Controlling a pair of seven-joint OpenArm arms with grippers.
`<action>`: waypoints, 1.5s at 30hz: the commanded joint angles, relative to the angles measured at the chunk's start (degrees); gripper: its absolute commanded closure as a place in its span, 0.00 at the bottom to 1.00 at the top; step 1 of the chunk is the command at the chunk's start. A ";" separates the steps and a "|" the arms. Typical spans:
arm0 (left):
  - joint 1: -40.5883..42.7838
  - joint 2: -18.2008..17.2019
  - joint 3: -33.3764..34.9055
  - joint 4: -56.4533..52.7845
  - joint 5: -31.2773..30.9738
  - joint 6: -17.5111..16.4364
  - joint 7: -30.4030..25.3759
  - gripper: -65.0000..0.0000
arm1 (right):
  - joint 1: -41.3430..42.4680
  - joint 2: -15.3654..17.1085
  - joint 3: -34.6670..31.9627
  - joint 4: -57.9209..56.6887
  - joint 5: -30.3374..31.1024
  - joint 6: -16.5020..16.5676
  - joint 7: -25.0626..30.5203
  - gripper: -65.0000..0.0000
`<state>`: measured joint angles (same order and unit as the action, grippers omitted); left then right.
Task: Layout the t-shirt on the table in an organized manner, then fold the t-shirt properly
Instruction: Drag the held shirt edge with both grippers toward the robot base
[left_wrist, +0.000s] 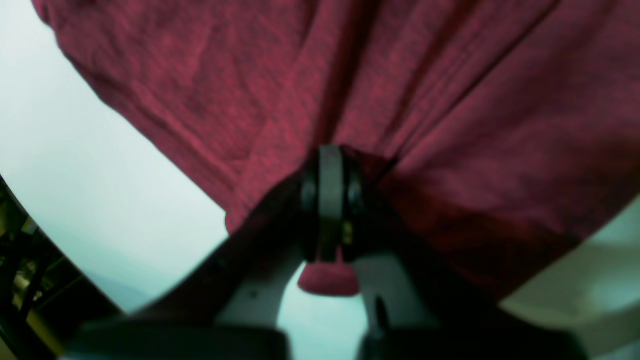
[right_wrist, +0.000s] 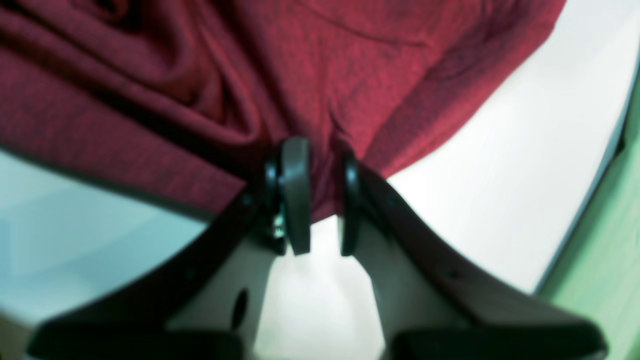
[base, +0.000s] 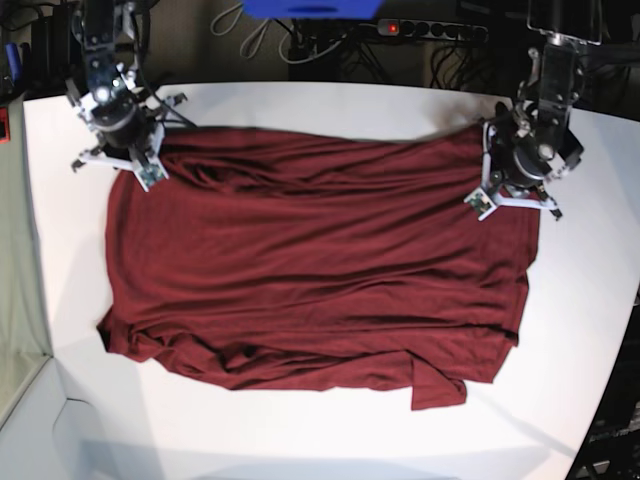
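The maroon t-shirt (base: 310, 260) lies spread across the white table (base: 300, 440), wrinkled, with bunched folds along its near edge. In the base view my left gripper (base: 515, 175) is at the shirt's far right corner, and my right gripper (base: 135, 158) at its far left corner. The left wrist view shows the left gripper (left_wrist: 330, 160) shut on the t-shirt (left_wrist: 450, 100), a small tab of cloth poking out behind the fingers. In the right wrist view the right gripper (right_wrist: 320, 150) pinches the t-shirt's (right_wrist: 300, 60) edge between its fingers (right_wrist: 295, 195).
A power strip (base: 430, 30) with cables and a blue object (base: 310, 8) sit behind the table's far edge. A green surface (right_wrist: 600, 260) lies past the table's edge beside the right gripper. Bare white tabletop (left_wrist: 75, 150) borders the shirt.
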<state>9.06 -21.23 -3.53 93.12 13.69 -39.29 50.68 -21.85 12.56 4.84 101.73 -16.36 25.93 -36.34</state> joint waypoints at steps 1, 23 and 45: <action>0.13 -0.52 -0.03 1.16 -0.11 -0.71 1.15 1.00 | -0.53 0.50 0.21 2.22 -0.12 0.31 -0.19 0.88; -2.77 -1.75 -8.73 9.25 -0.20 -0.71 1.41 1.00 | 5.45 0.23 3.03 7.85 -0.12 0.31 -0.63 0.88; -9.19 -0.08 -6.80 -12.64 0.15 -0.71 -1.66 1.00 | 11.08 -5.22 2.85 -6.39 -0.04 0.40 -0.10 0.88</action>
<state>-0.30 -20.58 -10.17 80.38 13.17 -39.42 46.87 -11.33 6.87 7.55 94.83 -16.25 26.55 -36.10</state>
